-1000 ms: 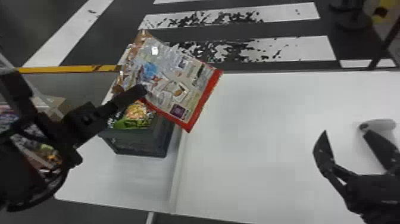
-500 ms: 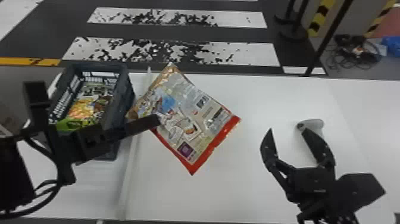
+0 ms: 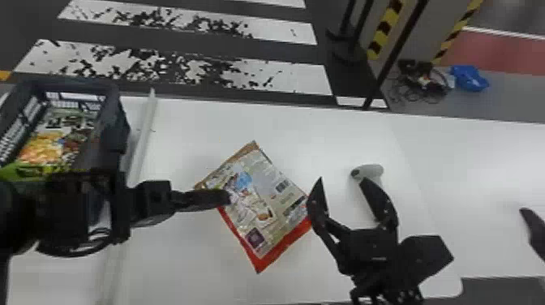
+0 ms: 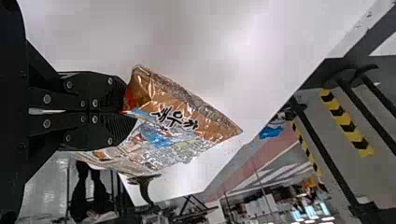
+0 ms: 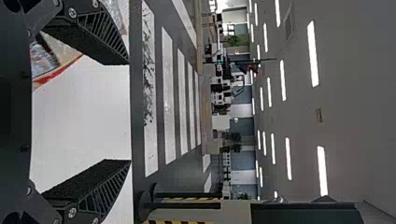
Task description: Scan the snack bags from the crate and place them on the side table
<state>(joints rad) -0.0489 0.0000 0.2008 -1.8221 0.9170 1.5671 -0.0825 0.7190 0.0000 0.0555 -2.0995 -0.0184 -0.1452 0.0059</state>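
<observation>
In the head view my left gripper (image 3: 228, 198) is over the white table (image 3: 194, 117), shut on the left edge of a snack bag (image 3: 263, 202) with a printed panel and a red border. The left wrist view has the left gripper (image 4: 131, 112) clamped on the bag's crinkled brown end (image 4: 187, 109). My right gripper (image 3: 341, 181) stands open at the bag's right corner, which lies close by its left finger. A grey-white scanner (image 3: 373, 172) is behind its other fingertip. In the right wrist view, the right gripper (image 5: 129, 112) has nothing between its fingers; the bag (image 5: 53, 58) shows beside one finger.
At the left, a dark crate (image 3: 113, 113) holds several snack bags (image 3: 44, 148). A pale raised strip (image 3: 142, 138) runs between crate and held bag. Another white surface (image 3: 478, 162) adjoins at the right, with a dark pointed shape (image 3: 535, 229) at the view's edge.
The head view has turned rightward. My left gripper has carried the bag away from the crate, across the strip and up to the right gripper, which remains open.
</observation>
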